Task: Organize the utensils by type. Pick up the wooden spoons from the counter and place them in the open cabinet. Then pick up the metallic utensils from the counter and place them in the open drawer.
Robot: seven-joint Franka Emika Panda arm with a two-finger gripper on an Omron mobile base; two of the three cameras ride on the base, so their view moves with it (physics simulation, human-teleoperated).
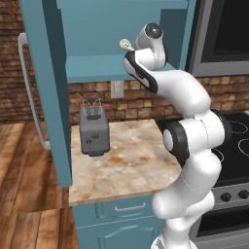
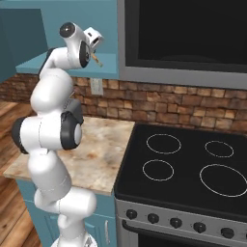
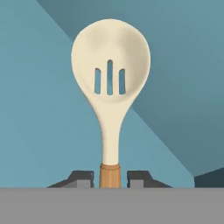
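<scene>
Gripper (image 3: 110, 178) was clenched on the spoon (image 3: 110, 83) by its brown handle, slotted cream bowl pointing straight out along the fingers. Arm was raised at the open cabinet (image 1: 97, 65), spoon over its shelf, not yet set down.

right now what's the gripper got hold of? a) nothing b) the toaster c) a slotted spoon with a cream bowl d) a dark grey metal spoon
c: in the hand view the gripper is closed on the brown handle of the slotted spoon, whose cream bowl with three slits points into the teal cabinet.
</scene>
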